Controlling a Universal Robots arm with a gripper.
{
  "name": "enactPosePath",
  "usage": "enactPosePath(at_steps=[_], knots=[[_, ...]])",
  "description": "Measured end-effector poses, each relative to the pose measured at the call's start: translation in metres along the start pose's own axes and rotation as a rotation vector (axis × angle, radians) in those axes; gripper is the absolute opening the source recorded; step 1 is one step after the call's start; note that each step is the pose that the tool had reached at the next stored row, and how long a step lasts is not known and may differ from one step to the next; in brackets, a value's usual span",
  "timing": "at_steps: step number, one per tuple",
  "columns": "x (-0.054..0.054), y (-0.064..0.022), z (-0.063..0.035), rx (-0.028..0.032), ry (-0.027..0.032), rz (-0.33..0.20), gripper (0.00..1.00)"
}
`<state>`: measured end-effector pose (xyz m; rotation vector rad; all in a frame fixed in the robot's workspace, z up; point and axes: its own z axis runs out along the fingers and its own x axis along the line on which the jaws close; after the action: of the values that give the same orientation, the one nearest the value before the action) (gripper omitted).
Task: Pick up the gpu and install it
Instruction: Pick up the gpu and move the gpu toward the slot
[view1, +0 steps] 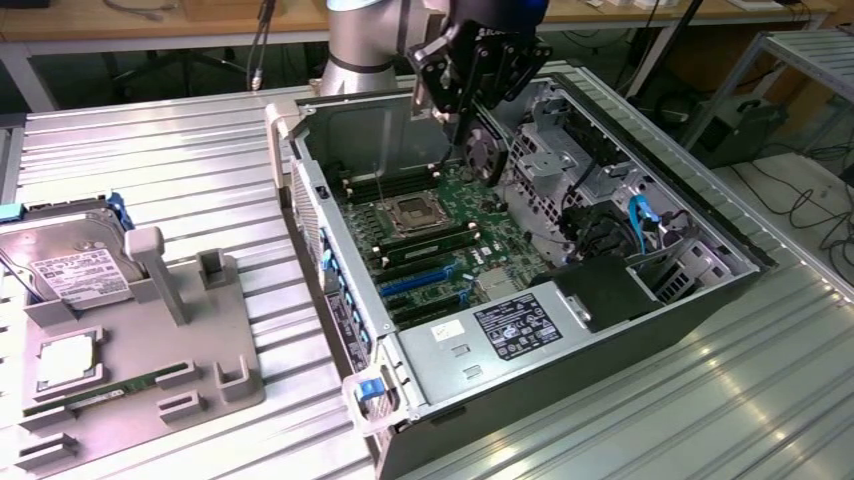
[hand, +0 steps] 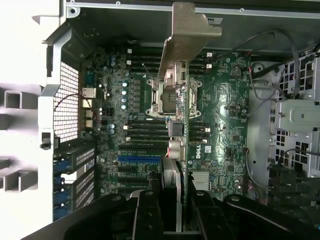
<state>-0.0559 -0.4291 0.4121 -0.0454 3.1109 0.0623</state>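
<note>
The power supply (view1: 514, 325) label's print was too small to read. Beyond it the motherboard (hand: 225, 115) read "DELL". Farther back, the partly closed gripper (view1: 470, 128) clamped the gpu (view1: 486, 160) on edge above the board, inside the open computer case (view1: 360, 130).

gpu (hand: 187, 40) end hidden inside the tool (hand: 174, 202), hard drive (view1: 67, 262) cut by exterior view's left edge
</note>
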Motion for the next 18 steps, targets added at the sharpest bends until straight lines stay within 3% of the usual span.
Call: enactPosePath(at_steps=[18], knots=[[-0.024,-0.0008,0.0021,0.0,0.0,0.0,0.28]])
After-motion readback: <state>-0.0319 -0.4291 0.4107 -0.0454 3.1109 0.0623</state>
